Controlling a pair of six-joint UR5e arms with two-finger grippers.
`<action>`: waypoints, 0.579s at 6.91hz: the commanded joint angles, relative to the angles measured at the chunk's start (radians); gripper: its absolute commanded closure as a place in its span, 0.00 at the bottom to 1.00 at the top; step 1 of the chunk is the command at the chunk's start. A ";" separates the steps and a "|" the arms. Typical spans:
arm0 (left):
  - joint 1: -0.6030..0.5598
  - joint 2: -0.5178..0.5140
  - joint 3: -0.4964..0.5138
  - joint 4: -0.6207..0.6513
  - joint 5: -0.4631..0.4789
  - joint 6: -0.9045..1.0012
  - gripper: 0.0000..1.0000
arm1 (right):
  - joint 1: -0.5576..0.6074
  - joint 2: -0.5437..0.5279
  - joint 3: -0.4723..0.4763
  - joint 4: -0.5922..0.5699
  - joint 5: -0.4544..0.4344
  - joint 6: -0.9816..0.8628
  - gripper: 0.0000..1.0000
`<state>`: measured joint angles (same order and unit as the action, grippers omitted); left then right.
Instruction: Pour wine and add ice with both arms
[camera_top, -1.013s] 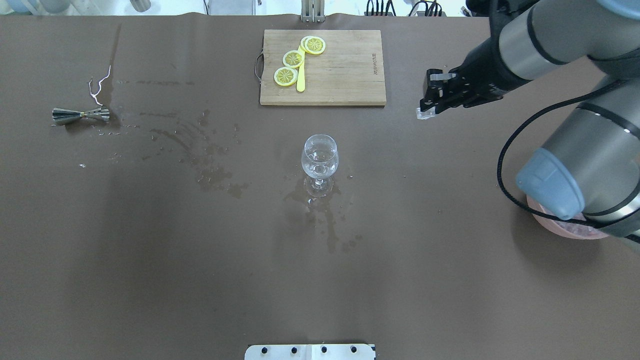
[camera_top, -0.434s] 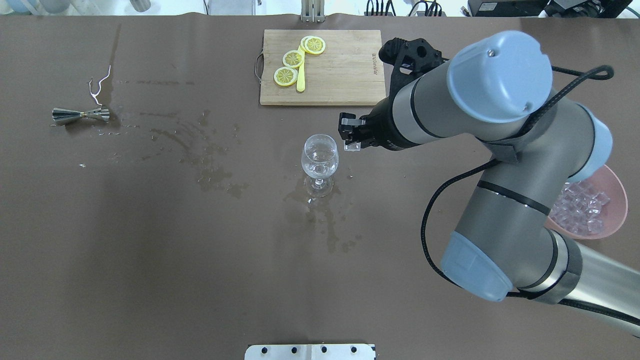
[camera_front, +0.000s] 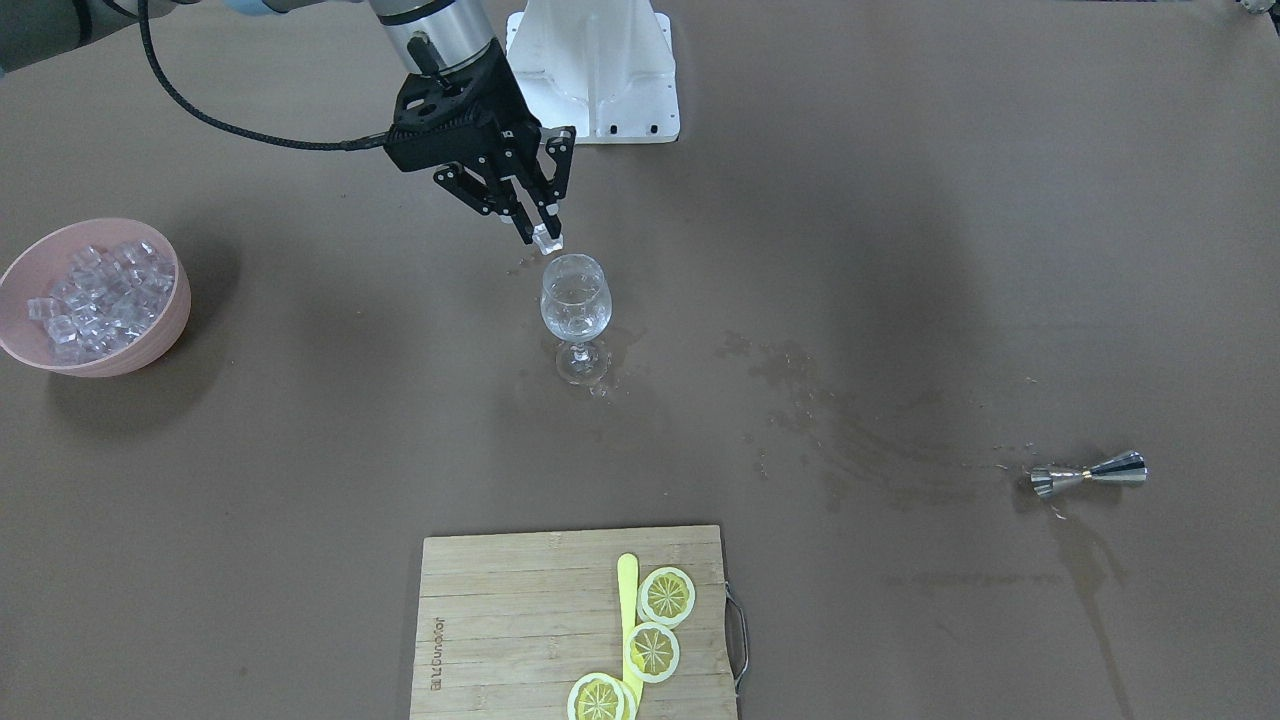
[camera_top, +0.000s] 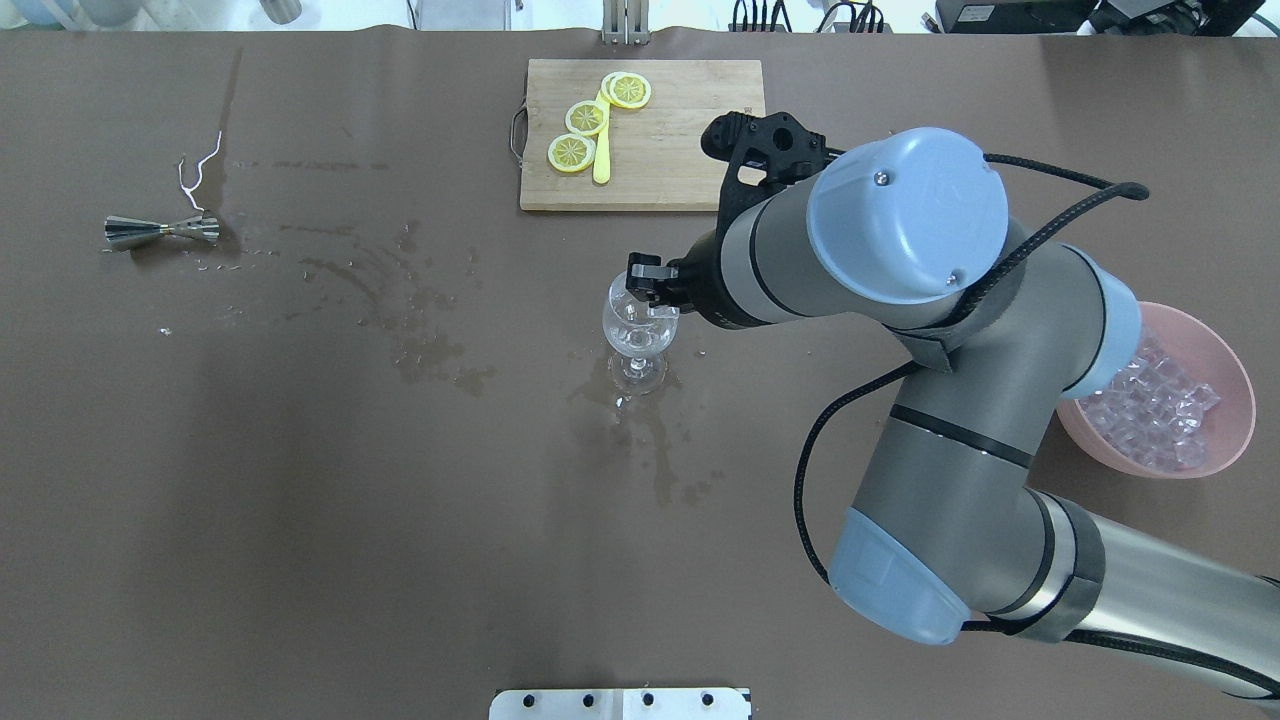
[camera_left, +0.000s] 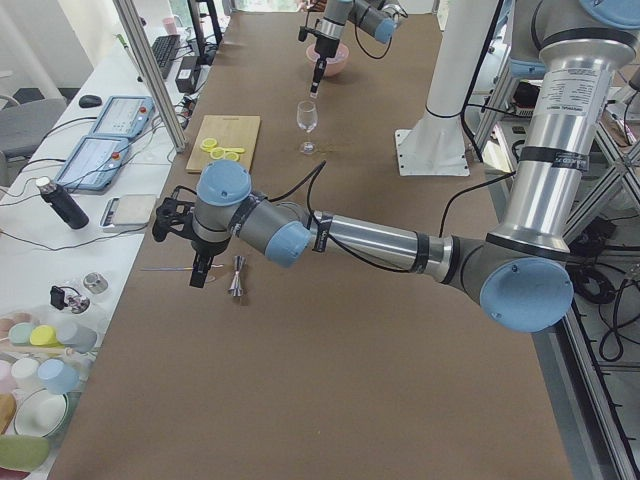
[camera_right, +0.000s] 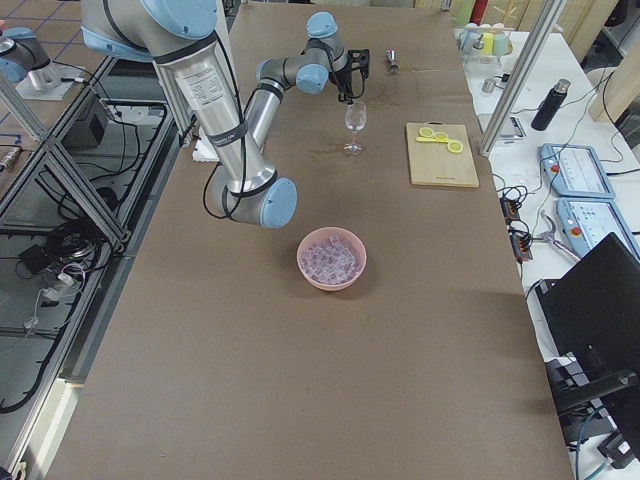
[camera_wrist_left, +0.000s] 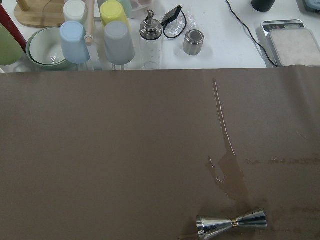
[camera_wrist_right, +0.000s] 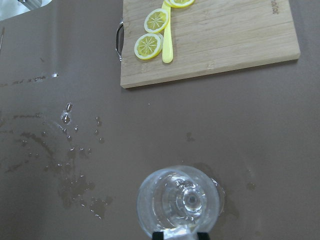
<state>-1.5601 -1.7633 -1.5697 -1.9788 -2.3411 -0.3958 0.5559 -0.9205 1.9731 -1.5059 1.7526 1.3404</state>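
far left, a steel jigger (camera_top: 162, 231) lay on its side, with the left gripper (camera_left: 199, 278) above the table beside it; i couldn't tell whether its fingers were apart. mid-table stood the wine glass (camera_top: 640, 318), the right gripper (camera_front: 542, 233) just over its rim, clamped on one ice cube (camera_front: 548, 241). far right, the pink bowl (camera_top: 1215, 350) held a heap of ice (camera_top: 1150, 415).

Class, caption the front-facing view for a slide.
Right black two-finger gripper holds a clear ice cube over the rim of the stemmed wine glass.
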 joint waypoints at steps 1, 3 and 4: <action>0.000 0.001 0.002 0.000 0.000 0.000 0.02 | -0.004 0.029 -0.039 0.001 -0.018 -0.001 1.00; 0.000 0.004 0.000 0.000 0.002 0.000 0.02 | -0.002 0.028 -0.045 0.000 -0.021 -0.012 1.00; 0.002 0.005 0.002 0.000 0.005 0.000 0.02 | -0.002 0.028 -0.046 0.000 -0.024 -0.010 1.00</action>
<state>-1.5599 -1.7596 -1.5684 -1.9788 -2.3387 -0.3958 0.5531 -0.8928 1.9302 -1.5063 1.7322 1.3315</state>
